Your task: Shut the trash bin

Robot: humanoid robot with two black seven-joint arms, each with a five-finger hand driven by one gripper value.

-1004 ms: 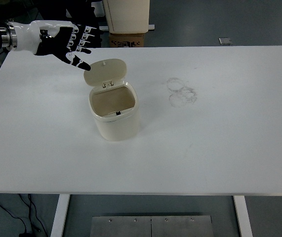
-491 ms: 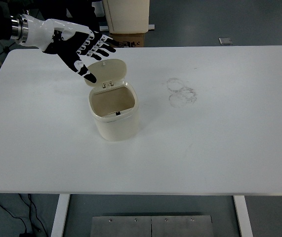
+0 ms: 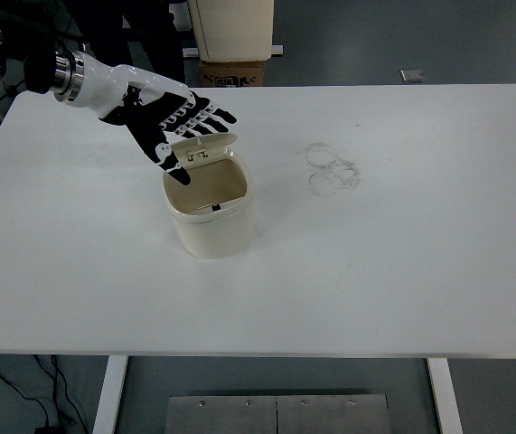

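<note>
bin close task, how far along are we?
Done: the left robot hand has reached the cream trash bin and sits over its hinged lid, fingers spread. In hand: the lid is tipped partway forward but the opening is plainly uncovered. Left: press the lid fully down until it seats on the rim, then withdraw. The right arm is out of view.

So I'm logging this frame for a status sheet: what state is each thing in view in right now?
trash bin: upright on the table, open, nothing visible inside.
lid: hinged at the back, partly tipped down over the opening, not shut.
left hand: fingers spread, resting on the back of the lid, holding nothing.
table: white, faint ring marks right of the bin.
</note>
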